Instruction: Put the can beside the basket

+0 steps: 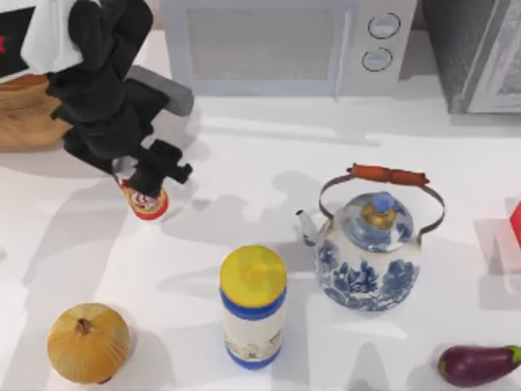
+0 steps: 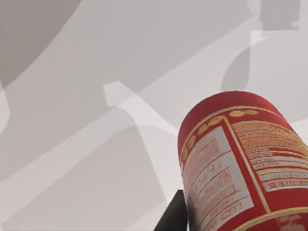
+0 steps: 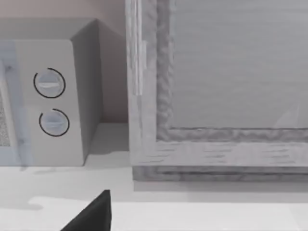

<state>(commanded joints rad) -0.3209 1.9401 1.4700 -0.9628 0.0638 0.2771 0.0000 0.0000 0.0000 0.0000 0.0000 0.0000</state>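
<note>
The can (image 1: 147, 202), red and gold with a white label, is held in my left gripper (image 1: 151, 184), which is shut on its upper part, left of the table's middle. In the left wrist view the can (image 2: 240, 163) looms large over the white tabletop, with a black finger (image 2: 172, 216) against its side. The woven tan basket (image 1: 24, 114) sits at the far left rear, partly hidden by the left arm, a short way behind and left of the can. A dark part of my right gripper (image 3: 91, 216) shows in the right wrist view, facing the microwave.
A microwave (image 1: 277, 41) stands along the back, a grey cabinet (image 1: 480, 49) at back right. A blue-and-white kettle (image 1: 370, 261) sits right of centre, a yellow-lidded jar (image 1: 253, 314) in front, an onion (image 1: 88, 342) front left, an eggplant (image 1: 476, 364) front right.
</note>
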